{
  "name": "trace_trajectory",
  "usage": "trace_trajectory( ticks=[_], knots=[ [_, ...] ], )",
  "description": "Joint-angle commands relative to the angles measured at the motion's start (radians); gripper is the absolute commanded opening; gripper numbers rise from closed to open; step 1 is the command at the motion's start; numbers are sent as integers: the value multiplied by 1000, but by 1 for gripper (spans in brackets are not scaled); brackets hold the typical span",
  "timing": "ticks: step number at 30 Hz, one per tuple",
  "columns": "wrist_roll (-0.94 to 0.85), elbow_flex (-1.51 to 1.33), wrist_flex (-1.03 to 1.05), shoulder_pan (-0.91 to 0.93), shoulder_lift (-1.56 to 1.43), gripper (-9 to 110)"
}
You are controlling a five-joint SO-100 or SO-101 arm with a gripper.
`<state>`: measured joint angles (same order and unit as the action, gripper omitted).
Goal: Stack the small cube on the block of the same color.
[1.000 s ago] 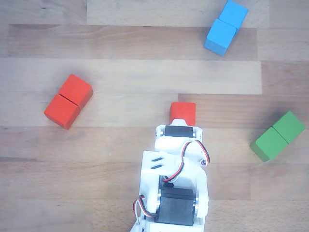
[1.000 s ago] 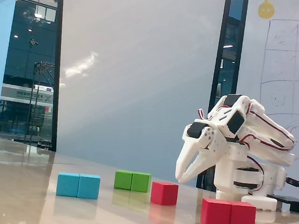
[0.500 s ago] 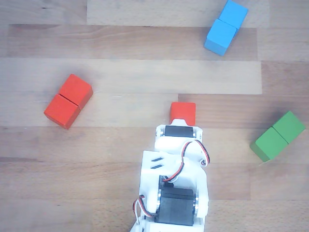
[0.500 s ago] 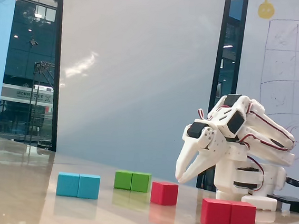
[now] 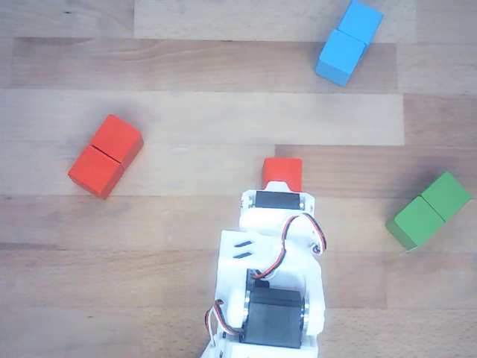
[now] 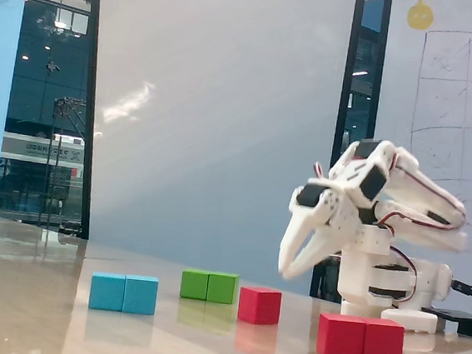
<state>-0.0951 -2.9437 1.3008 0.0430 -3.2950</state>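
Approach step here: gripper hovers empty, fingers slightly parted, above the small cube, and next it must drop, clamp, then carry to the block

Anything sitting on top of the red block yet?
No. The red block has a bare top in both views; the small cube sits apart on the table, with the tool raised above it, holding nothing.
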Motion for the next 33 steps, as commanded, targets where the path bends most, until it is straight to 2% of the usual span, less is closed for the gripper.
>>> trace_trajectory(
  ticks=[1, 9, 17, 23, 33],
  knots=[
    [-2, 291, 2, 2, 225, 0],
    [-2, 719, 34, 5, 730, 0],
    [0, 1040, 206, -6, 1152, 0],
    [0, 1134, 282, -6, 1342, 0],
    [-12, 1143, 302, -6, 1471, 0]
  ],
)
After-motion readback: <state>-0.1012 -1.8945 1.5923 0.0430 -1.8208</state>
